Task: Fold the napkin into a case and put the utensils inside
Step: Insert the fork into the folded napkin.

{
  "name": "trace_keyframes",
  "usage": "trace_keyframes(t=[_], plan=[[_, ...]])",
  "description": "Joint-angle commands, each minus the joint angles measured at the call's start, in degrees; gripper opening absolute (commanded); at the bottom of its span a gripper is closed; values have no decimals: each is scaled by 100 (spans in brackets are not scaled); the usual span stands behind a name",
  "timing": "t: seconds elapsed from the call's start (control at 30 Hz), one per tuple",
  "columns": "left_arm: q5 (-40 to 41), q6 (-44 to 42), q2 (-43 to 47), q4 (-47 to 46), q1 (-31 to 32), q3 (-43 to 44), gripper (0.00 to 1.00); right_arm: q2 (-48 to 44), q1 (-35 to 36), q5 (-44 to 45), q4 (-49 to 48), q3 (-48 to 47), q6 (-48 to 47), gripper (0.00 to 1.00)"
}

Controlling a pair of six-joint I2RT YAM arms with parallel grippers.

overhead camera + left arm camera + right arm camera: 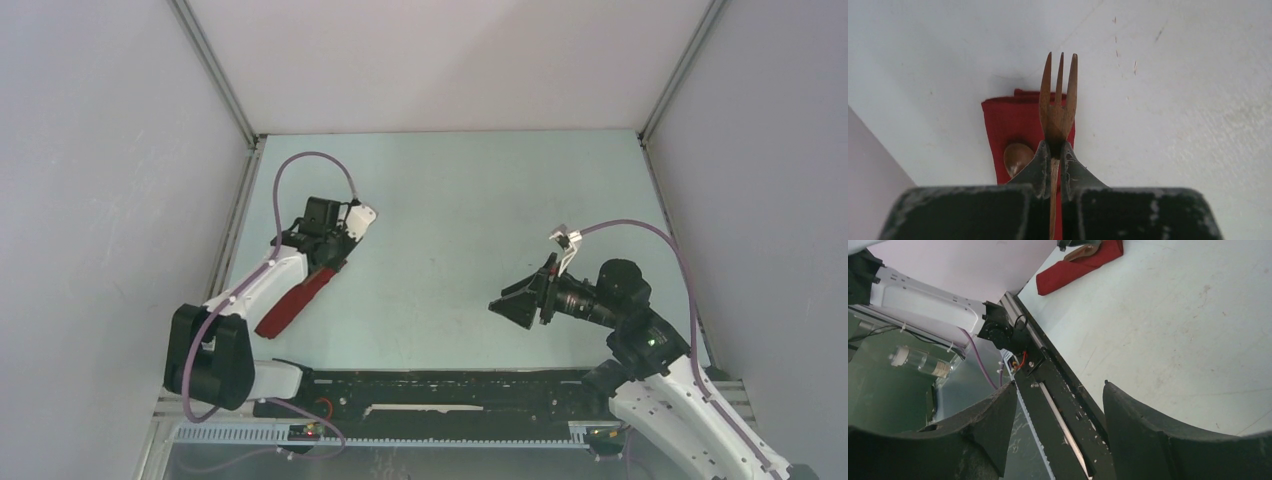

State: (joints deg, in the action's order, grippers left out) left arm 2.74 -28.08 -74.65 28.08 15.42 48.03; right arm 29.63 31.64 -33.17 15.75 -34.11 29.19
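The napkin is folded into a narrow dark red case (293, 303) lying at the left of the table; it also shows in the left wrist view (1010, 125) and in the right wrist view (1073, 267). My left gripper (1053, 148) is shut on the brown fork (1059, 100) at its neck, tines pointing away, just above the case's end. The spoon's bowl (1016, 158) rests on the case beside the left finger. In the top view the left gripper (335, 258) hovers over the case's far end. My right gripper (507, 306) is open and empty at the right (1058, 387).
A black rail (450, 395) runs along the near table edge between the arm bases. Grey walls enclose the table on the left, far and right sides. The left wall stands close beside the case.
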Motion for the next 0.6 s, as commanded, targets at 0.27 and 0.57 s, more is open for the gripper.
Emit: trace_keyframes(t=[0.27, 0.57], plan=[[-1321, 19, -527, -1242, -662, -312, 0, 34, 155, 125, 95, 18, -241, 71], [-1665, 74, -633, -1483, -864, -313, 0, 114, 123, 26, -66, 36, -133, 71]])
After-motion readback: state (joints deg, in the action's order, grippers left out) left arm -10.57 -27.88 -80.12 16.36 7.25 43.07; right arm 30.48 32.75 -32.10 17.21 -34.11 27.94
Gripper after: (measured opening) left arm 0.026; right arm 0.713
